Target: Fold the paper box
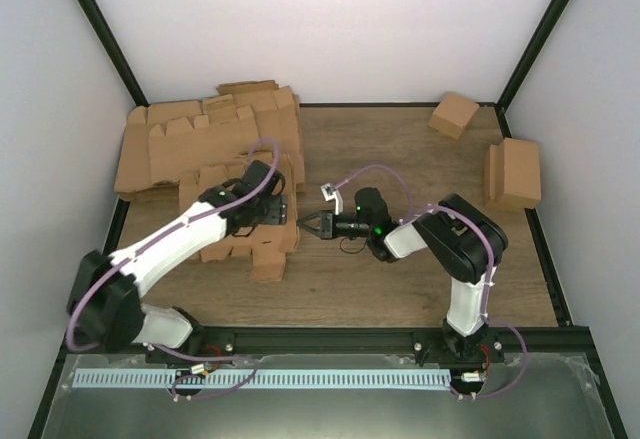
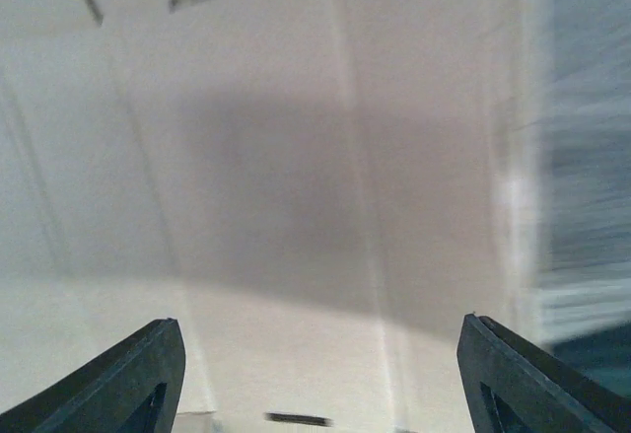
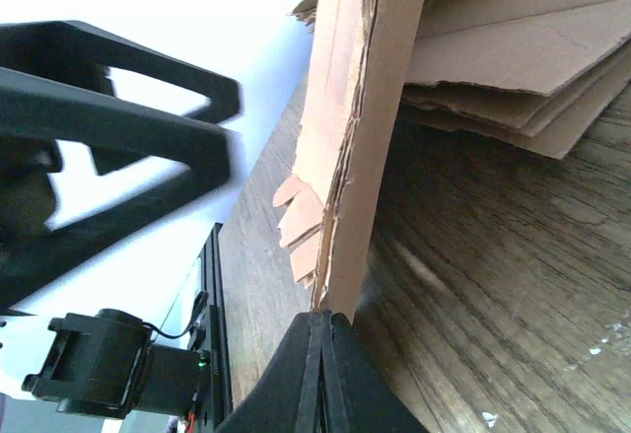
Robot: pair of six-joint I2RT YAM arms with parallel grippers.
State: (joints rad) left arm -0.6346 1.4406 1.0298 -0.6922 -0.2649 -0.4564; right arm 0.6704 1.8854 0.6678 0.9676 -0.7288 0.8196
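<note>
Lying beneath left gripper point(image 2: 320, 323), the paper box point(image 1: 262, 249) touches right gripper point(image 3: 320, 323).

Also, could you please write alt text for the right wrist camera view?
The closed right gripper touches the end of the paper box, a brown cardboard sheet seen edge-on, over a wooden table. A pile of flat cardboard sheets lies beyond, and the left gripper, open, fills the left side.

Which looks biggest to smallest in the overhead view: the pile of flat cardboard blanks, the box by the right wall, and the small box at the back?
1. pile of flat blanks
2. box by the right wall
3. small box at the back, farther from the camera, so less sure.
</note>
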